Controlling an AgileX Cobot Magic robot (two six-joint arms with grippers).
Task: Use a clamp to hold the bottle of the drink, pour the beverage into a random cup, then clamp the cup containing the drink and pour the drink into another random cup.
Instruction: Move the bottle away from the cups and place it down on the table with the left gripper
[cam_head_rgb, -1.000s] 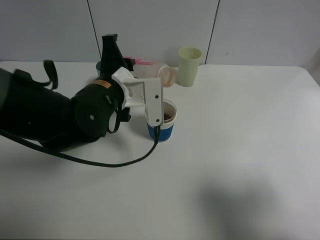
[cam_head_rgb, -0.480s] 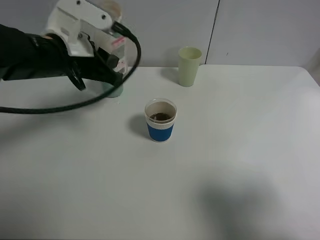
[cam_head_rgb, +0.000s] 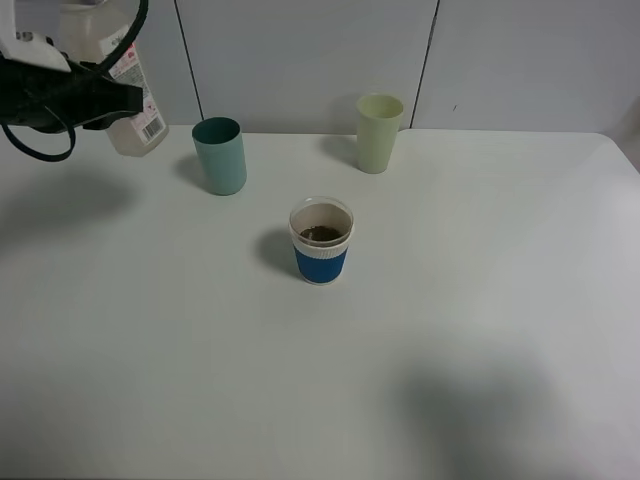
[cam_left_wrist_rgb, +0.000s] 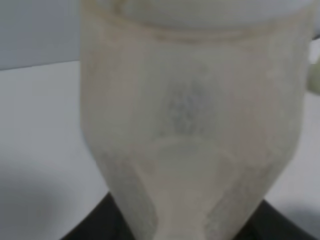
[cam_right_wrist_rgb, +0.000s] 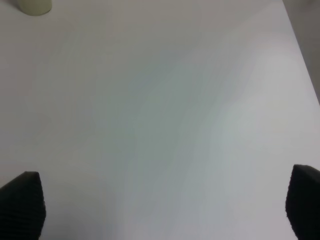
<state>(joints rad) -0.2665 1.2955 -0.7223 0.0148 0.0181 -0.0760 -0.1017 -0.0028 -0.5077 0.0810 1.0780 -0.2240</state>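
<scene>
Lab: white table (cam_head_rgb: 500, 330), grey panel wall (cam_head_rgb: 310, 60)

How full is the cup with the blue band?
Partly filled. The blue-banded cup shows brown liquid low inside, well below its rim; the exact level cannot be told.

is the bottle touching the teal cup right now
Apart. The exterior high view shows a plain open gap between the bottle and the teal cup.
</scene>
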